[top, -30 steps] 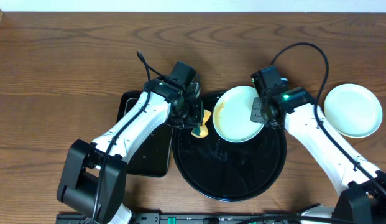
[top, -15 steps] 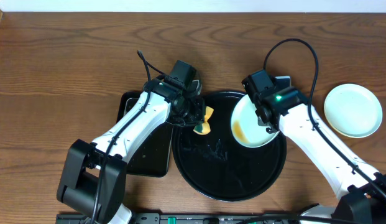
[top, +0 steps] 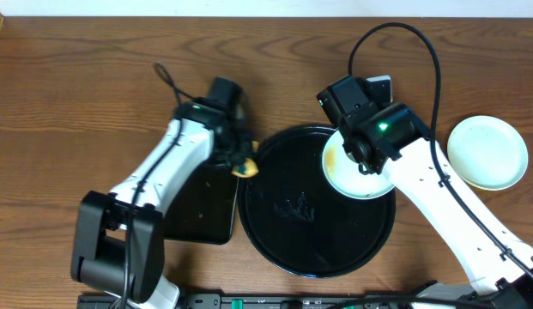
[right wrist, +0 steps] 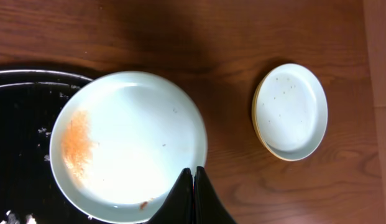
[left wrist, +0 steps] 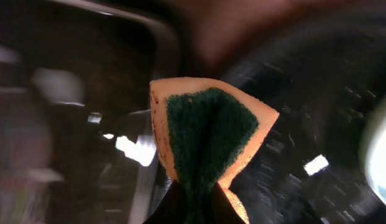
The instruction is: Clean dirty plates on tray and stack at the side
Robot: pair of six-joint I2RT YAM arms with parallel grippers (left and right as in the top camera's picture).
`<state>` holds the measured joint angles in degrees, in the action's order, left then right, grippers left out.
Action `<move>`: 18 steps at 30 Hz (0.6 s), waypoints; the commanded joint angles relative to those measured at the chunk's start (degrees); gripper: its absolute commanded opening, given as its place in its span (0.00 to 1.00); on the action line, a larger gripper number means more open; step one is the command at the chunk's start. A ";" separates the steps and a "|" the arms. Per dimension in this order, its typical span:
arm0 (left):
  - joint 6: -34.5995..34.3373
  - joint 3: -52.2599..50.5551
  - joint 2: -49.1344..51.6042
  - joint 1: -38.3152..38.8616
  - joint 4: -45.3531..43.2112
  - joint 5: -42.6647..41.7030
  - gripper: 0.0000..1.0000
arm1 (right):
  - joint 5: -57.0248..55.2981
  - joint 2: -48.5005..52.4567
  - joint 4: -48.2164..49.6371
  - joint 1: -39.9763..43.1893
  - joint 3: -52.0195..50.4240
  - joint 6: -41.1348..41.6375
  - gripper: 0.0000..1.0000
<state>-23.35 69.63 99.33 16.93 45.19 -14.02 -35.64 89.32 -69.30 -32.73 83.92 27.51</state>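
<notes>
Here the right claw (right wrist: pixel 194 185) is pinched shut on the rim of a pale blue plate (right wrist: pixel 127 146). In the overhead view that plate (top: pixel 354 180) sits over the upper right part of the round black tray (top: pixel 309 245). The right wrist view shows part of it overhanging the tray's rim above the table (right wrist: pixel 180 37). It seems to be lifted rather than resting, though neither view settles that.

The left claw (left wrist: pixel 193 202) is clamped on a folded sponge (left wrist: pixel 208 134), green scrub face outward. The sponge (top: pixel 243 166) hangs at the tray's left rim, beside the rectangular tray (top: pixel 202 206).

The coming wipe turns on one relation: the plate lies to the right of the sponge, well apart from it across the tray's upper half. Its orange-brown smear (right wrist: pixel 78 146) is on the plate's left side, the side toward the sponge. The plate is round, so it has no long axis to line up with. The left arm is the nearer one for scrubbing.

That arm runs diagonally up from the lower left of the overhead frame. The right arm arcs in from the lower right, its wrist over the plate. The stack (top: pixel 487 152) waits at the right edge, clear of the tray.
</notes>
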 commanded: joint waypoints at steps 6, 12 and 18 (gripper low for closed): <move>3.41 -3.91 -0.37 -11.34 0.61 8.48 0.08 | 7.82 -0.28 -2.67 -2.12 1.33 1.14 0.02; 3.67 -6.16 -0.33 -15.26 0.57 8.09 0.08 | 18.64 -0.28 -5.33 0.70 -4.00 17.03 0.38; 5.01 -6.32 -0.33 -15.26 -0.44 8.09 0.07 | 25.77 -0.26 -2.29 4.04 -15.47 17.90 0.64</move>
<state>-20.23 63.72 99.33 1.72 44.88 -6.87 -15.40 89.25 -72.42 -30.15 72.53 42.22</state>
